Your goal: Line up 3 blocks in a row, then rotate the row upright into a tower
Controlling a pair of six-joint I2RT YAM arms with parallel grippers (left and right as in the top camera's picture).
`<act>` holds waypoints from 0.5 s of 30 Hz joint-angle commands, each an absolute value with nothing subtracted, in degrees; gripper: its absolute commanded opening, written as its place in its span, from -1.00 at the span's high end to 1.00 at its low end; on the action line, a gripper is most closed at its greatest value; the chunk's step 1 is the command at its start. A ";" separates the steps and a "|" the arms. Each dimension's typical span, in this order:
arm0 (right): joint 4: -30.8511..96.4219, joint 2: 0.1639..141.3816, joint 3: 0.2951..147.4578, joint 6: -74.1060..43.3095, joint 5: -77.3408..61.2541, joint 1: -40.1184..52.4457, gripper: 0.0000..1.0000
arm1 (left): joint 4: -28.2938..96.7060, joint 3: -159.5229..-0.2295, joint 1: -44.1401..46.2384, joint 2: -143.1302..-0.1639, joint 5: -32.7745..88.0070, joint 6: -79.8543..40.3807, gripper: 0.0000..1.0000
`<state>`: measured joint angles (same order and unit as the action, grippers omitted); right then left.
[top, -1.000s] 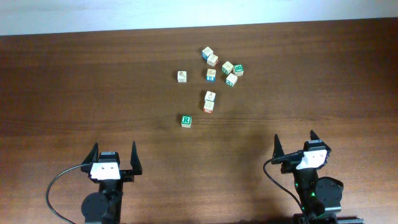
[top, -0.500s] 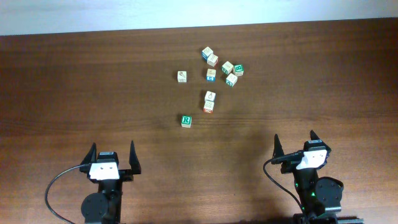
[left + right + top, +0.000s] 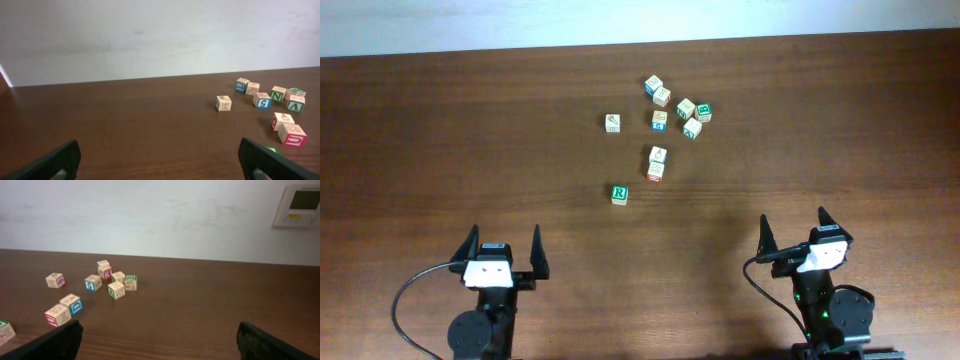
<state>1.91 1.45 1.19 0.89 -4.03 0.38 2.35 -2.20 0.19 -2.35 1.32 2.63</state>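
Three of the ten small wooden cubes on the dark surface (image 3: 440, 150) look like the ones to turn: the green R block (image 3: 619, 194) sits alone, nearest the arms; the red-faced block (image 3: 656, 171) lies just beyond it and a little right, pressed close against a pale neighbour cube (image 3: 659, 154) on its far side; the faint-lettered block (image 3: 612, 122) stands by itself, left of the far cluster (image 3: 686, 108). Both arms wait at the near edge, well apart from every cube; the left pincer (image 3: 503, 240) has its fingers spread wide with nothing between them, and the right pincer (image 3: 794, 225) stands just as wide and just as empty. To my eye these cubes will be light and quite rigid, so they won't crush; their smooth painted faces may let them skid or tip if nudged off-centre. I'd take each one by two opposite flat sides, square on and about mid-height; for the red-faced one the left and right sides look free, since the neighbour blocks the far face; the R block seems the easiest to begin with.
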 commanded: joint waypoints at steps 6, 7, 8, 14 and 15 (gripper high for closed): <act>6.94 1.50 8.03 0.16 -4.51 -0.03 -0.96 | 2.44 -13.45 -0.19 -15.46 3.09 3.57 -0.98; 8.16 1.50 8.88 0.16 -4.51 -0.03 -0.96 | 2.72 -14.74 -0.19 -17.39 3.79 3.57 -0.98; 9.56 1.61 9.98 0.16 -4.54 -0.03 -0.96 | 2.98 -16.27 -0.19 -19.77 4.56 3.57 -0.99; 13.34 6.79 16.16 0.16 -5.32 -0.03 -0.96 | 8.45 -27.86 -0.19 -34.61 6.68 3.62 -0.98; 13.63 8.86 17.67 0.16 -6.00 -0.03 -0.96 | 10.11 -30.15 -0.16 -37.17 6.68 3.62 -0.98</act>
<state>13.15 4.86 13.52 0.43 -4.29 0.34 7.49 -23.83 0.19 -31.40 4.82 2.66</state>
